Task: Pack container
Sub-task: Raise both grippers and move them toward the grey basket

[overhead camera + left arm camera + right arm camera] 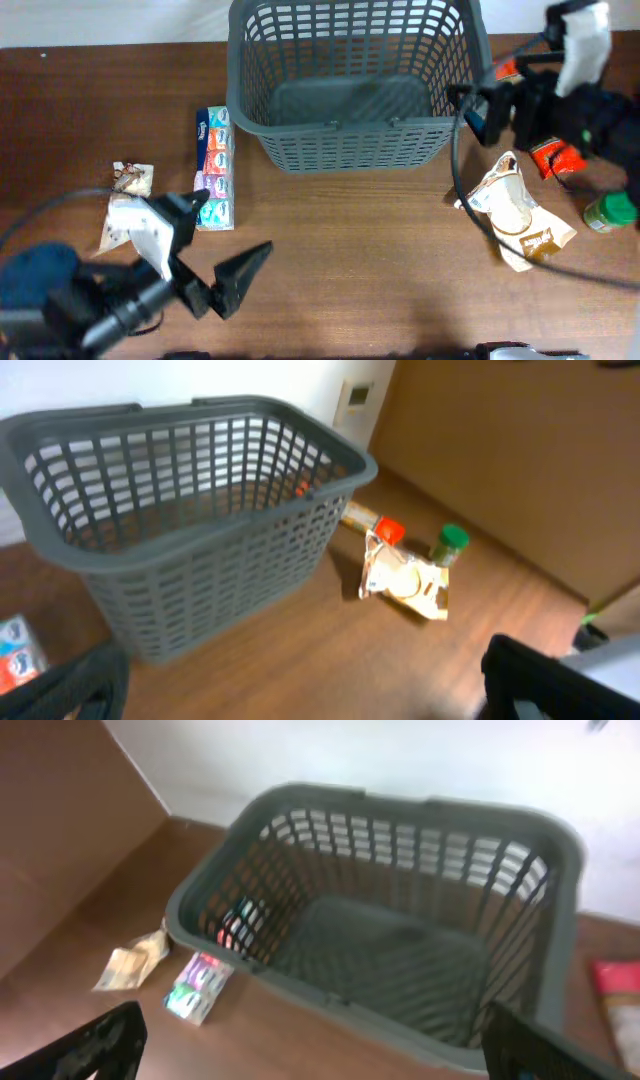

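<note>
container (350, 140): far rim cut off by the overhead view's top edge.
red packet (556, 157): mostly hidden behind the right arm (590, 110).
white packet (120, 220): lower part covered by the left arm (60, 300).
tissue pack (18, 650): sliced by the left wrist view's left edge; print blurred.
left end effector (310, 685): only finger ends show, at that view's bottom corners.
green-capped bottle (612, 212): label too small to read, perhaps a spice jar.

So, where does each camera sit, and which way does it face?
Overhead: above the table, facing down on the basket; left arm and right arm show.
Left wrist: on the left arm, facing the basket and pouch; open left end effector at the bottom edge.
Right wrist: on the right arm, looking down into the basket; open right end effector at the bottom corners.
Both wrist views share the basket.
</note>
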`<action>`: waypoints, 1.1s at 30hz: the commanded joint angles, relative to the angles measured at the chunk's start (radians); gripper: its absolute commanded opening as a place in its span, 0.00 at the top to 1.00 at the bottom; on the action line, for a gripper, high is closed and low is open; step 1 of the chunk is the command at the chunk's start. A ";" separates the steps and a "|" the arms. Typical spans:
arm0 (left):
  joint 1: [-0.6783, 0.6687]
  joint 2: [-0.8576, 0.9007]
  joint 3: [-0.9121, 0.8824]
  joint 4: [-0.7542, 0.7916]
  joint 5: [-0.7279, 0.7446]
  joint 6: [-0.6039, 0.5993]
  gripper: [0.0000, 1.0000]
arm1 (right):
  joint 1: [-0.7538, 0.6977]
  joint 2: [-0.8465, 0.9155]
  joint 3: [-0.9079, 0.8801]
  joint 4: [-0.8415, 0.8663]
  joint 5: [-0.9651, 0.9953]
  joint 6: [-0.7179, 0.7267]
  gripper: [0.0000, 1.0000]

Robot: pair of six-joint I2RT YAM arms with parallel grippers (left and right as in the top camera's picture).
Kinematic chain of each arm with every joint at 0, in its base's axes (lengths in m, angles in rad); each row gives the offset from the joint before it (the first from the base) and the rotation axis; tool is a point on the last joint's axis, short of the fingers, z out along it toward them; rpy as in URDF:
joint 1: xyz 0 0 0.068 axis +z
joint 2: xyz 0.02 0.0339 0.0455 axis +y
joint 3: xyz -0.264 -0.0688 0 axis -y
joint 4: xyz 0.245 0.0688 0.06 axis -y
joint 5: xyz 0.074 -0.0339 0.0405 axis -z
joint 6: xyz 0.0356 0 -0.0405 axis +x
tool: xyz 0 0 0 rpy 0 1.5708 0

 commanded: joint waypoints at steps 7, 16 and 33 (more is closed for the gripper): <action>-0.279 0.314 0.353 -0.224 -0.210 0.048 0.00 | -0.003 0.086 0.065 -0.076 -0.053 -0.006 0.01; -0.418 0.410 0.359 -0.243 -0.416 0.052 0.00 | -0.003 0.097 0.061 -0.025 -0.052 -0.006 0.01; -0.767 0.560 0.365 -0.344 -0.653 -0.110 0.01 | 0.050 0.243 0.062 0.066 -0.066 -0.161 0.01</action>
